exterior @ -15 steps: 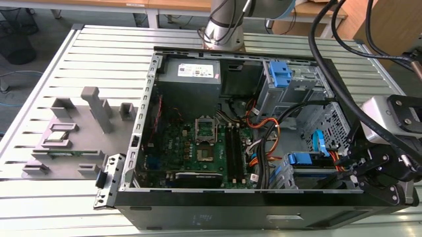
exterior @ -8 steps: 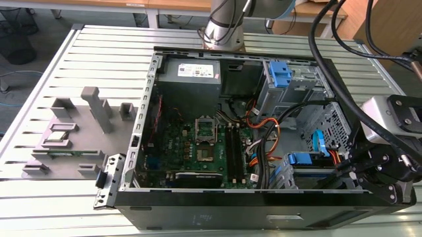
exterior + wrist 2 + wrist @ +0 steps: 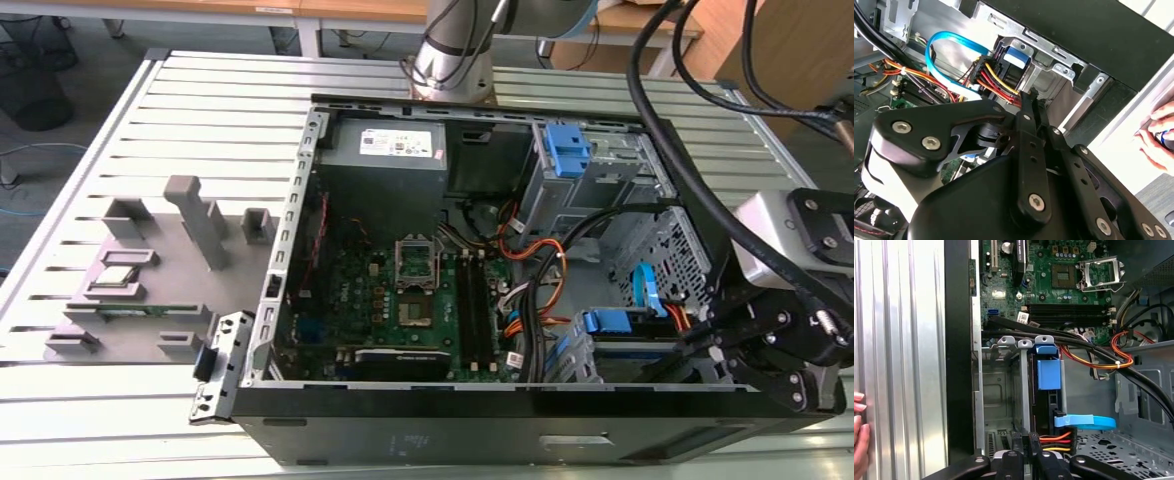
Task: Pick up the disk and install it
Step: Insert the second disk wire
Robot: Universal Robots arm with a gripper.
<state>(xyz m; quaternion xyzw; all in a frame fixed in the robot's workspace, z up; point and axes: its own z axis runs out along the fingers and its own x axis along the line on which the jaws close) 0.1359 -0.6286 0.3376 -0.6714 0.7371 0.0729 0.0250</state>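
The disk (image 3: 1046, 405) stands edge-on in the lower drive bay of the open computer case (image 3: 534, 440), with its blue plastic rail and tab (image 3: 1048, 372) showing; in the exterior view the blue rail (image 3: 621, 325) marks the disk. A blue data cable (image 3: 949, 40) and a red, yellow and black power lead (image 3: 996, 80) run to its end. My gripper (image 3: 1027, 96) hangs just over that cabled end of the bay, its black fingers (image 3: 1016, 447) drawn nearly together with something thin between them. It sits at the exterior view's right (image 3: 691, 342).
A motherboard (image 3: 400, 300) with an open processor socket (image 3: 416, 262) and a grey power-supply box (image 3: 387, 150) fill the case. A second blue-railed bay (image 3: 567, 150) lies behind. A grey parts fixture (image 3: 134, 270) stands on the slatted table. A person's hand (image 3: 859, 430) rests beside the case.
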